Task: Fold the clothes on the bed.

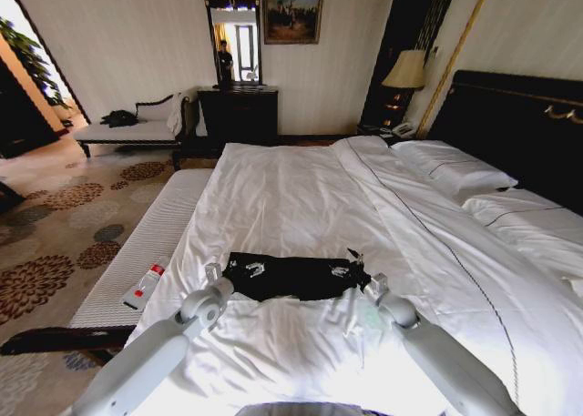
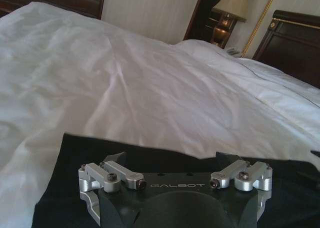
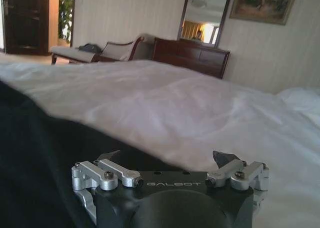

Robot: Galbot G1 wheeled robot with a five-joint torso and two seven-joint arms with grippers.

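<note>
The clothes, a black T-shirt [image 1: 293, 278], lie gathered in a wide band across the near part of the bed [image 1: 291, 193]. In the head view my left gripper [image 1: 248, 269] rests over the shirt's left end and my right gripper [image 1: 349, 264] over its right end. From the left wrist, the left gripper [image 2: 171, 159] stands open just above the black fabric [image 2: 75, 158], with nothing between its fingers. The right wrist view shows the right gripper [image 3: 167, 158] open too, low over the dark cloth [image 3: 40, 158] near its edge.
A small white bottle with a red cap [image 1: 144, 287] lies on the white bench [image 1: 155, 229] left of the bed. Pillows [image 1: 455, 166] and a dark headboard [image 1: 519, 116] are at the right. A chaise [image 1: 137, 129] and dresser [image 1: 239, 114] stand by the far wall.
</note>
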